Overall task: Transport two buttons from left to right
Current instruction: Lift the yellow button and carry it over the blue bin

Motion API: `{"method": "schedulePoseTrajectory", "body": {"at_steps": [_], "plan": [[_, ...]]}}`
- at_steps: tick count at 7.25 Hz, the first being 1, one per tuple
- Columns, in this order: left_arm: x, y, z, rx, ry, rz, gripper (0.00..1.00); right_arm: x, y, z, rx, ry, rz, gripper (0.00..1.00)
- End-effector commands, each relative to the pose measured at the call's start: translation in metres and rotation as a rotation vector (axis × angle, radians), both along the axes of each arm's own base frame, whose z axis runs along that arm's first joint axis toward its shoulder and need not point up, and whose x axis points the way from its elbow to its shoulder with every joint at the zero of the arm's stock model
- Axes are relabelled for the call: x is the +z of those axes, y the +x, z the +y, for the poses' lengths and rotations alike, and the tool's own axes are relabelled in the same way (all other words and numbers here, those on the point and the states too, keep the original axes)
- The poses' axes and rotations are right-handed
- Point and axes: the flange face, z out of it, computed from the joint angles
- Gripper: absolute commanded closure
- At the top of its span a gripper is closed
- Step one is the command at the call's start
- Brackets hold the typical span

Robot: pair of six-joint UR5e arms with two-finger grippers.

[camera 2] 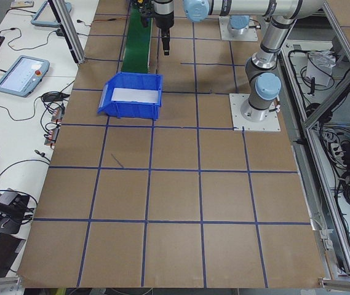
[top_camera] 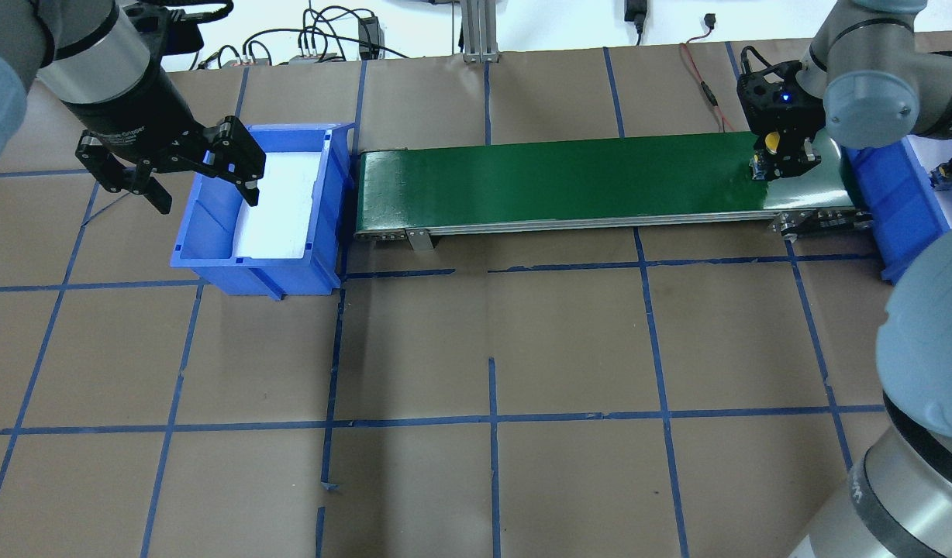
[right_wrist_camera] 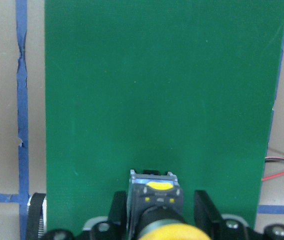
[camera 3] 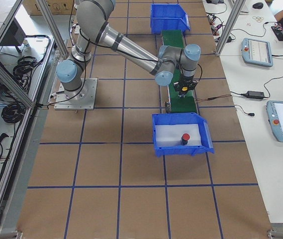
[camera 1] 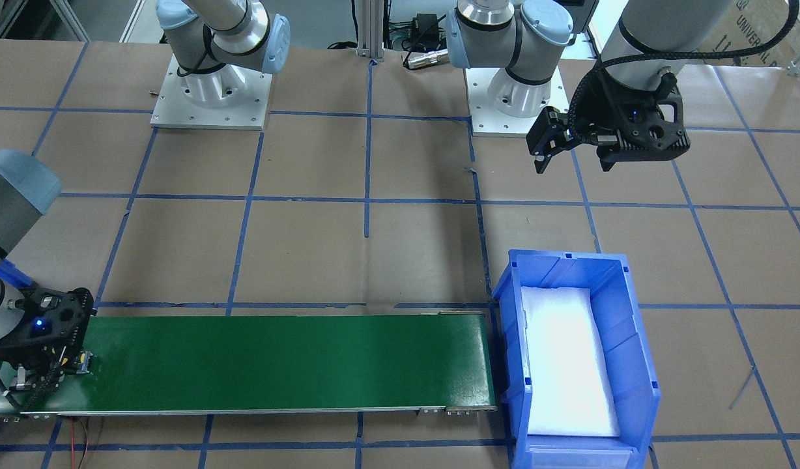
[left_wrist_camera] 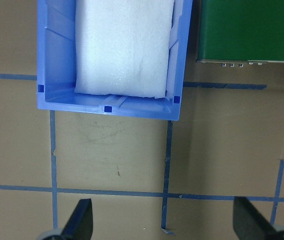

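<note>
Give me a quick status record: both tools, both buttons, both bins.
left tool: open, empty, raised beside the left blue plastic bin
right tool: straddling the yellow mushroom-head push button; grip unclear
yellow button position: upright on the green conveyor belt, at its right end
red mushroom-head push button: inside the right blue plastic bin
left bin contents: white foam pad, no button

Belt (camera 1: 276, 358) matt green; bin (camera 1: 634, 365) glossy plastic; yellow button (right_wrist_camera: 155, 202) cap plastic.
</note>
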Motion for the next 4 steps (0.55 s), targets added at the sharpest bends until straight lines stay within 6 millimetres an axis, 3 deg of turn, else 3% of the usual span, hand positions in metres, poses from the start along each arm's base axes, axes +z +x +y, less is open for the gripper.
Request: {"method": "schedulePoseTrajectory", "body": {"at_steps": [1, 2, 3, 4], "plan": [[0.0, 0.001, 0.0, 0.001, 0.0, -0.001, 0.0, 0.033, -0.002, -0.005, -0.011, -0.048, 0.013, 0.93], [0.0, 0.0, 0.0, 0.0, 0.0, 0.0, 0.0, 0.066, -0.008, -0.002, 0.012, -0.077, 0.024, 0.93], [0.0, 0.0, 0.0, -0.001, 0.0, 0.0, 0.0, 0.088, -0.057, 0.006, 0.028, -0.079, 0.032, 0.93], [0.0, 0.001, 0.0, 0.0, -0.002, 0.0, 0.0, 0.091, -0.124, 0.028, -0.023, -0.026, 0.005, 0.92]]}}
